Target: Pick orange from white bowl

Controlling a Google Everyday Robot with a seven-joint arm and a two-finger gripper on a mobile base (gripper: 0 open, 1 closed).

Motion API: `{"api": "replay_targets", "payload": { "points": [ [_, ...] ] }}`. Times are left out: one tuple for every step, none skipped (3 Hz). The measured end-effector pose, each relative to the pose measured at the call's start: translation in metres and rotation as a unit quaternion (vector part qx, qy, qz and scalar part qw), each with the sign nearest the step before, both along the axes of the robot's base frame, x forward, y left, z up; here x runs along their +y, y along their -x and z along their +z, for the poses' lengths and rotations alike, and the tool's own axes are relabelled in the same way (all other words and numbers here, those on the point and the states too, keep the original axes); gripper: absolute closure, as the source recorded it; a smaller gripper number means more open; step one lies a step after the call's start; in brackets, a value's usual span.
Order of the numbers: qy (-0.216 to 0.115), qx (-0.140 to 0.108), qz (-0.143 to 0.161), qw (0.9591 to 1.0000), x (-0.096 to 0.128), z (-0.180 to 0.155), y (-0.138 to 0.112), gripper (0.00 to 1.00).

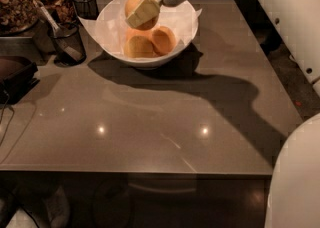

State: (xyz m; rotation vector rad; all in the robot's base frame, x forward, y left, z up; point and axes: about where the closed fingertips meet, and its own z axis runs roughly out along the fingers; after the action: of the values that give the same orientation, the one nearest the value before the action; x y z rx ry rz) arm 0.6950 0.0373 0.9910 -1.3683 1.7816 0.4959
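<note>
The white bowl (150, 61) stands at the back of the grey table (150, 122), its paper lining poking over the rim. My gripper (140, 13) reaches in from the upper right and is shut on the light orange-yellow orange (131, 4), held above the other fruit at the bowl's back left. One pale finger (143, 12) lies across the orange's front; the other is hidden behind it. Three more fruits stay in the bowl, among them a yellower one (139, 46) and a deeper orange one (164, 39).
A black wire-mesh cup (67, 42) stands left of the bowl, another (85, 4) behind it. A container of brown snacks (15, 7) and a dark tray (15, 74) sit at the far left. My white arm (295, 17) spans the right side.
</note>
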Motion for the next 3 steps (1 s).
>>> {"api": "replay_targets", "payload": {
  "points": [
    [-0.003,0.016,-0.021,0.9996,-0.008,0.006,0.018,1.00],
    [-0.012,0.019,-0.068,0.9975,-0.022,0.022,0.050,1.00],
    [-0.023,0.025,-0.118,0.9924,-0.031,0.028,0.084,1.00]
  ]
}}
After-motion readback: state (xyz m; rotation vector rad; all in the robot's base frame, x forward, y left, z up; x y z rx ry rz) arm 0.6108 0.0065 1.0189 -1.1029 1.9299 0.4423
